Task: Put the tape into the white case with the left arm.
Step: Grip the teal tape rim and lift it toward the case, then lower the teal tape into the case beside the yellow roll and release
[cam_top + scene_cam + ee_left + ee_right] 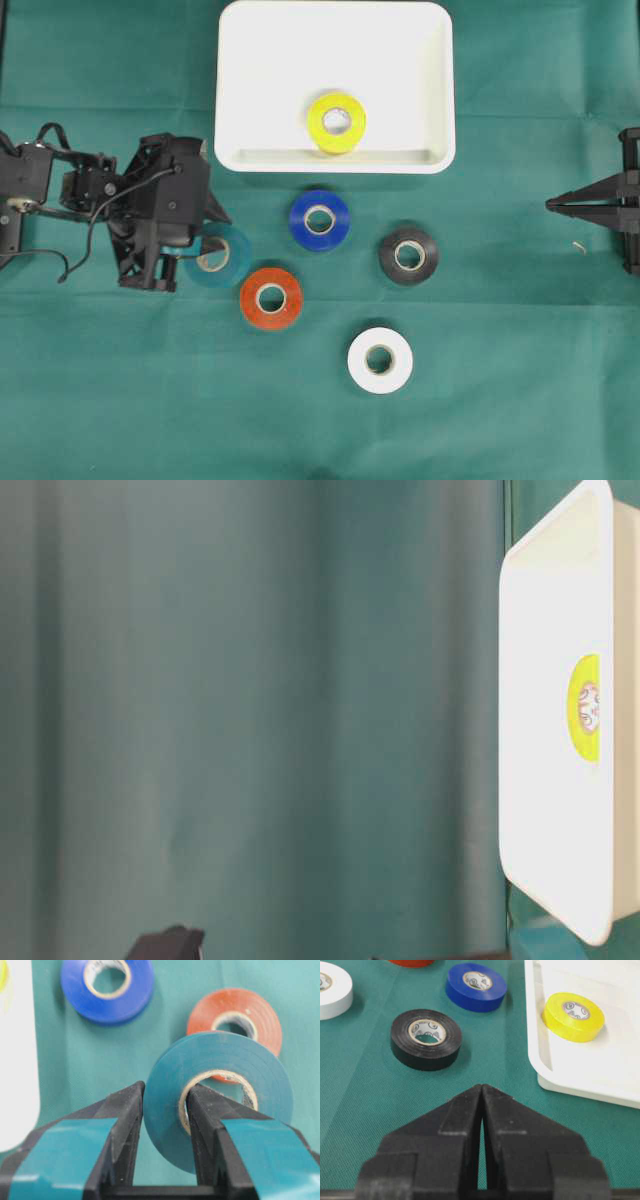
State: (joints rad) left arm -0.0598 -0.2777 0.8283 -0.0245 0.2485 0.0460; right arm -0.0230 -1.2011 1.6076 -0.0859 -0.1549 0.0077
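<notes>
Overhead, we lose part of our left gripper (205, 252) under the arm; its wrist view shows fingers (125, 1125) clamped on the teal tape (220, 1095), short of the case (335, 85). Right gripper (481, 1091): closed, empty.

One tape roll (337, 122) inside case (240, 60)

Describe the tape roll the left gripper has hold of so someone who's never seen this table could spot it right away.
Start at the white case at the top of the green table, then drop to the black left arm below its left corner. The teal tape roll sits in the left gripper, one finger through its core. It is the only teal roll, blending with the cloth, just left of the red roll.
</notes>
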